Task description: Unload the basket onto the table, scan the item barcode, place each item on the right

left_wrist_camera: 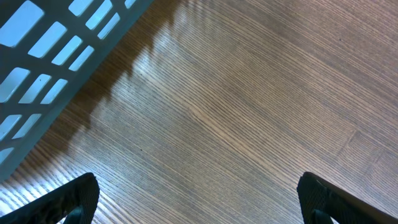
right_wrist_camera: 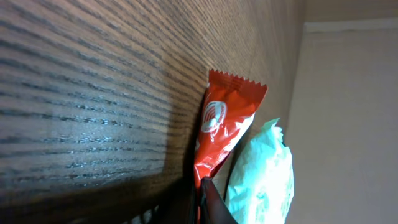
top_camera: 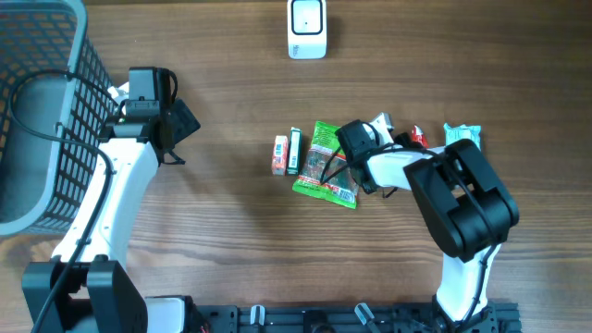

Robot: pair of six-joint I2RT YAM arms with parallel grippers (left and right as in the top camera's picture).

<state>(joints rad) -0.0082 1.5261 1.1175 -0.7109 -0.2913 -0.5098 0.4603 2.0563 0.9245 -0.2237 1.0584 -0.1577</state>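
A red packet (right_wrist_camera: 227, 124) with a white logo is pinched at its lower end by my right gripper (right_wrist_camera: 202, 202), which is shut on it against the wood. A pale teal packet (right_wrist_camera: 261, 174) lies right beside it. From overhead, the right gripper (top_camera: 407, 139) reaches right toward the red packet (top_camera: 418, 137) and the teal packet (top_camera: 462, 134). The white barcode scanner (top_camera: 307, 28) stands at the far edge of the table. My left gripper (top_camera: 180, 125) hovers by the basket, open over bare wood (left_wrist_camera: 199, 199), with one fingertip (left_wrist_camera: 71, 199) at each lower corner.
A grey plastic basket (top_camera: 37, 120) fills the left side, and its wall (left_wrist_camera: 50, 56) shows in the left wrist view. A green snack bag (top_camera: 326, 162), a green stick pack (top_camera: 294, 150) and a small orange box (top_camera: 279, 154) lie mid-table just left of the right gripper.
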